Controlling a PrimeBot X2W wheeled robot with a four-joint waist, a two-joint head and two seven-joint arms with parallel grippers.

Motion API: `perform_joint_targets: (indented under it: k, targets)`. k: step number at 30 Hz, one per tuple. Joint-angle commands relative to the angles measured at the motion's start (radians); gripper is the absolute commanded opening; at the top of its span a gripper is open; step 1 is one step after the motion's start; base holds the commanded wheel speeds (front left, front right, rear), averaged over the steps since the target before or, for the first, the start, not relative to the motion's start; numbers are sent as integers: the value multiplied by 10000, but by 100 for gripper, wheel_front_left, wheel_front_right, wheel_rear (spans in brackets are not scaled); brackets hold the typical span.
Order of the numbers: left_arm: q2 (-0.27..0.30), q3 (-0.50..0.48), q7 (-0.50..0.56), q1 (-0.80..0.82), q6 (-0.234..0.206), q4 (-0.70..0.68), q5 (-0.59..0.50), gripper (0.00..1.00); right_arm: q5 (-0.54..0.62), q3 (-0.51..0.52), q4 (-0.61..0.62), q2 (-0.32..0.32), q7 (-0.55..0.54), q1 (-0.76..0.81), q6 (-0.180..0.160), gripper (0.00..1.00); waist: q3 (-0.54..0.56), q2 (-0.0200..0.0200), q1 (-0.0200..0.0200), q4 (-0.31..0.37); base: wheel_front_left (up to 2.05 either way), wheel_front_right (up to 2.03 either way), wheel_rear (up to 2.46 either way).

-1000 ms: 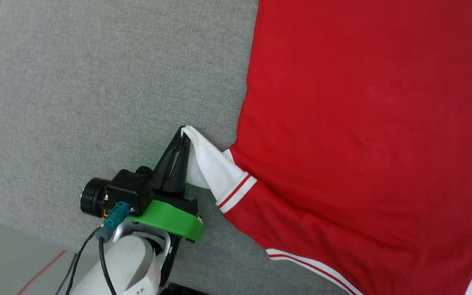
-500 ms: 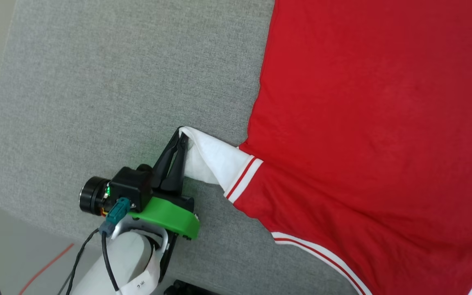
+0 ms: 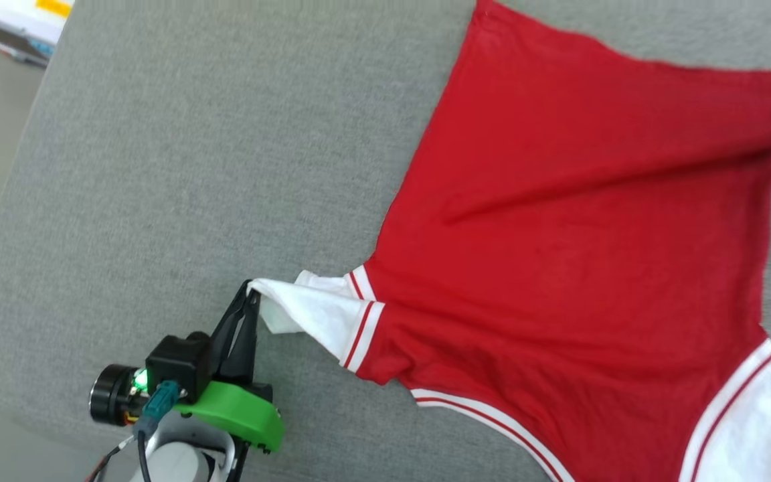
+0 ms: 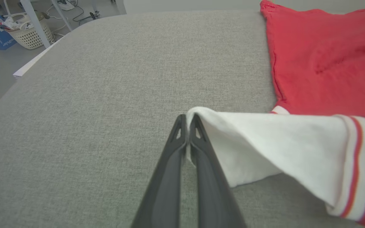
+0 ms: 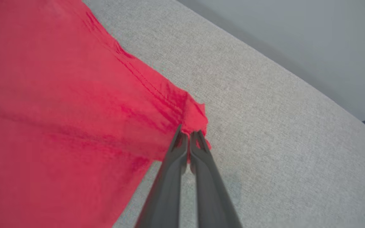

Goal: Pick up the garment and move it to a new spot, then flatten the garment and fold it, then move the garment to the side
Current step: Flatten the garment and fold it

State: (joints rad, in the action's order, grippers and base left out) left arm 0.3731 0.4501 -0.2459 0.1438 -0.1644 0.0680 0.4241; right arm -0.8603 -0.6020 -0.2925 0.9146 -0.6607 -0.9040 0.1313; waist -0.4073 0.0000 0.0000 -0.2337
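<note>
The garment [image 3: 559, 268] lies on the grey fabric-covered worktop [image 3: 191, 167], plain red side up, covering the worktop's right-hand stretch in the head view and leaving the left-hand stretch bare.

The left end effector [image 3: 251, 293] sits over the worktop's near left corner. Its two fingers are closed tight on the tip of the white sleeve [image 3: 312, 311]. In the left wrist view the left end effector [image 4: 188, 119] lifts the sleeve [image 4: 280, 142] just off the worktop into a drawn-out cone. That suggests the grip is there to pull the cloth outward.

The right end effector [image 5: 188, 134] is closed as well, pinching a bunched red corner [image 5: 195, 115] of the hem near the worktop's far edge. Long creases run across the red body between the two held points. The pair probably hold opposite ends so that tension can drag out the wrinkles.

This looks like the flattening step, with folding not yet begun. A small pinch on thin knit could slip if the pull sharpens.
</note>
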Motion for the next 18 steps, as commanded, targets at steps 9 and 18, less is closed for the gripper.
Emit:
perform_joint_targets:
  k: [9, 18]
  targets:
    - [582, -312, 401, -1129, -532, -711, 270, 0, -988, 336, 1426, 1101, 1402, 3404, -6, 0, 1721, 0, 0, 1855, 0, 0, 0]
    - [858, -474, 648, -1563, -797, -1182, 385, 0, -1339, 1148, 1966, 1041, 1854, 6395, -6, 0, 1964, 0, 0, 2350, 0, 0, 0]
